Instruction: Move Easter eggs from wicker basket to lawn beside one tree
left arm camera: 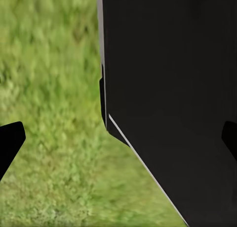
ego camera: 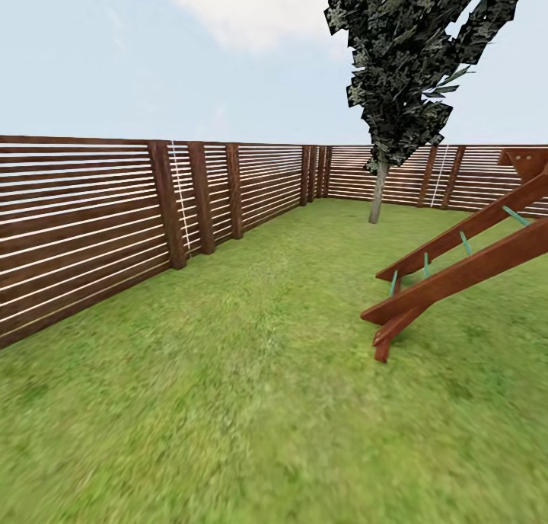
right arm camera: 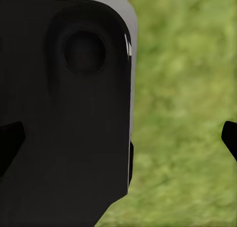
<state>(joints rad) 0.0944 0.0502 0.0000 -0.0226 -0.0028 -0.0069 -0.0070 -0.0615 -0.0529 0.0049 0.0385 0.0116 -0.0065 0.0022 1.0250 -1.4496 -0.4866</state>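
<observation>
The lawn point(ego camera: 251, 372) spreads ahead of me as short green grass running to a fenced corner. A tree point(ego camera: 377, 193) with a pale grey trunk and a dark leafy crown stands far off near the back fence. The Easter eggs and the wicker basket are out of view. My left gripper point(left arm camera: 118, 140) hangs over grass beside my own black body panel point(left arm camera: 173, 88), its fingertips point(left arm camera: 10, 143) wide apart and nothing between them. My right gripper point(right arm camera: 118, 140) is likewise open and empty, with a black housing point(right arm camera: 64, 103) behind it.
A brown slatted wooden fence point(ego camera: 91, 219) runs along the left and across the back. A wooden play frame with a sloping ladder and green rungs point(ego camera: 457, 265) reaches in from the right, its foot resting on the grass.
</observation>
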